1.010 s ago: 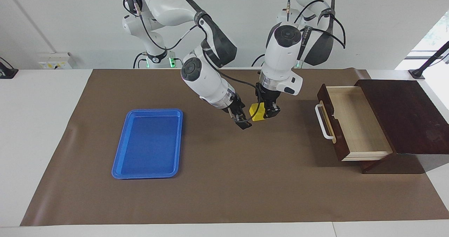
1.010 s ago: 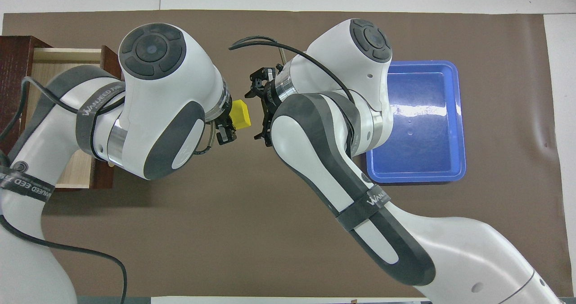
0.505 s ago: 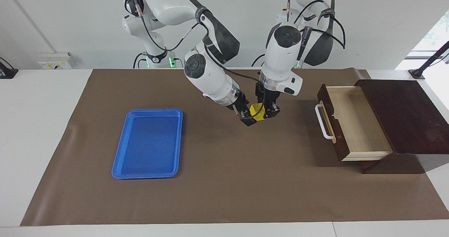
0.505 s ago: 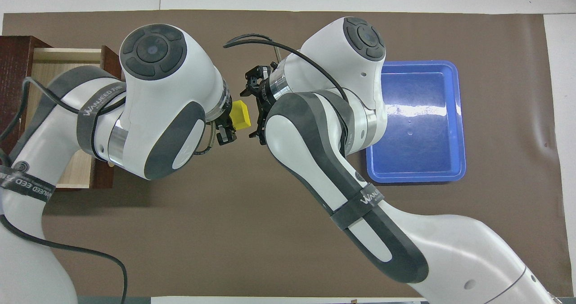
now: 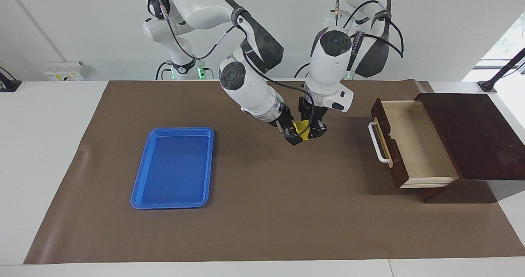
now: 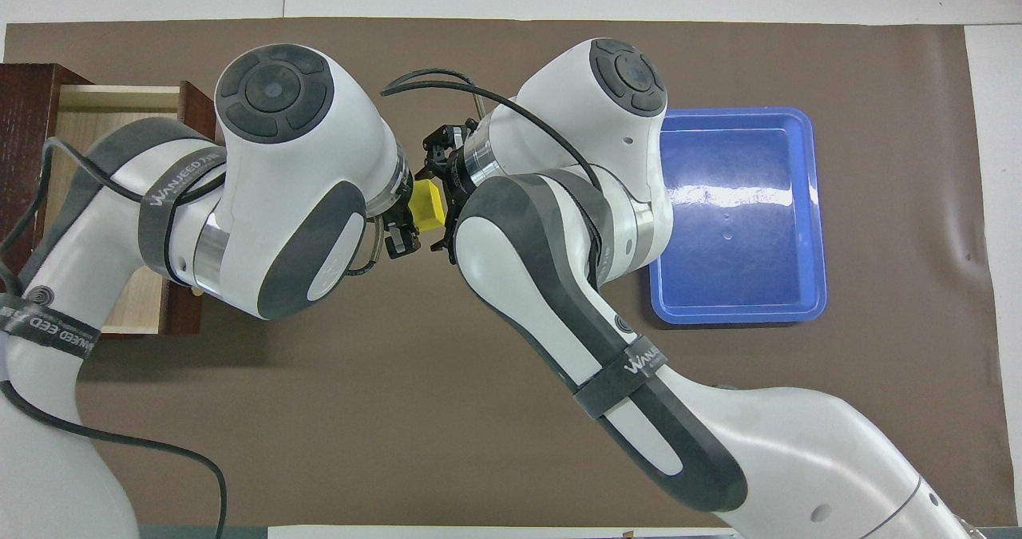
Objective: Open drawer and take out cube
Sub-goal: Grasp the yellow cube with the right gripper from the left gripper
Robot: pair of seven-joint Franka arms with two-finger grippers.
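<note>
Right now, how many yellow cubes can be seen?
1. The cube is held up over the brown mat between the left gripper and the right gripper. The open drawer shows none.

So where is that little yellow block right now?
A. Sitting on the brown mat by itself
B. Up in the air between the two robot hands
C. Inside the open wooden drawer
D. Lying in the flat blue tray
B: the small yellow block is held off the brown mat by the left gripper, with the right gripper closing in on it.
</note>
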